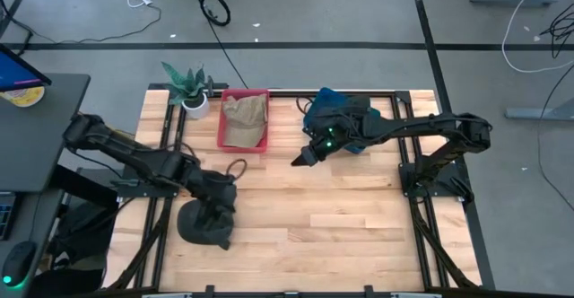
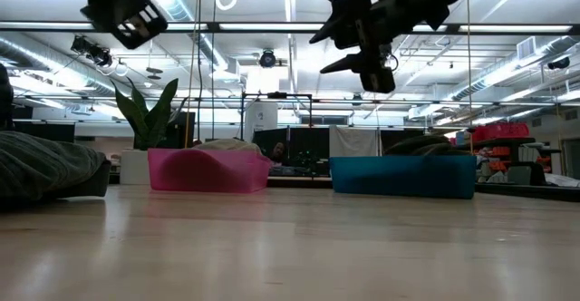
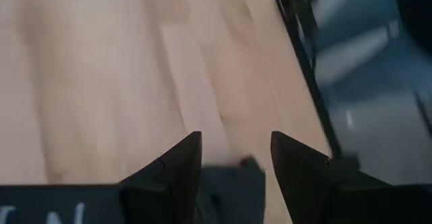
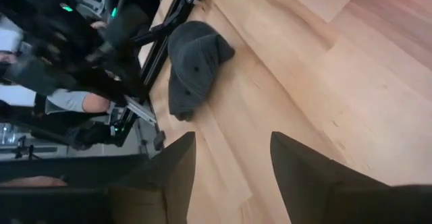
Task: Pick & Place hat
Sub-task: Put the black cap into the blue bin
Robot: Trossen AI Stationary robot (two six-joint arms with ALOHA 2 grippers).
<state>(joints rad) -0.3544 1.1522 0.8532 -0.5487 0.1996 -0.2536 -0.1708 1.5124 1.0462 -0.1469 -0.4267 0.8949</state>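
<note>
Item: dark grey hat (image 1: 202, 227), lying flat on the wooden table (image 1: 341, 217) near its front-left corner, not held.
Orientation: in the high view its long axis runs roughly left to right, the rounded crown toward the table's left edge; which end carries the brim cannot be told there. The right wrist view shows the same hat (image 4: 192, 65) as a cap with a top button, lying close to the table's dark frame rail.
Left gripper (image 1: 218, 210): well above the hat's right end, fingers apart, nothing between them.
Right gripper (image 1: 301, 159): raised above the table's middle rear, in front of the blue bin (image 1: 334, 109), fingers spread, empty.
Red bin (image 1: 245, 118): rear centre-left, holding a tan hat (image 1: 244, 118).
Potted plant (image 1: 190, 87): just left of the red bin.
</note>
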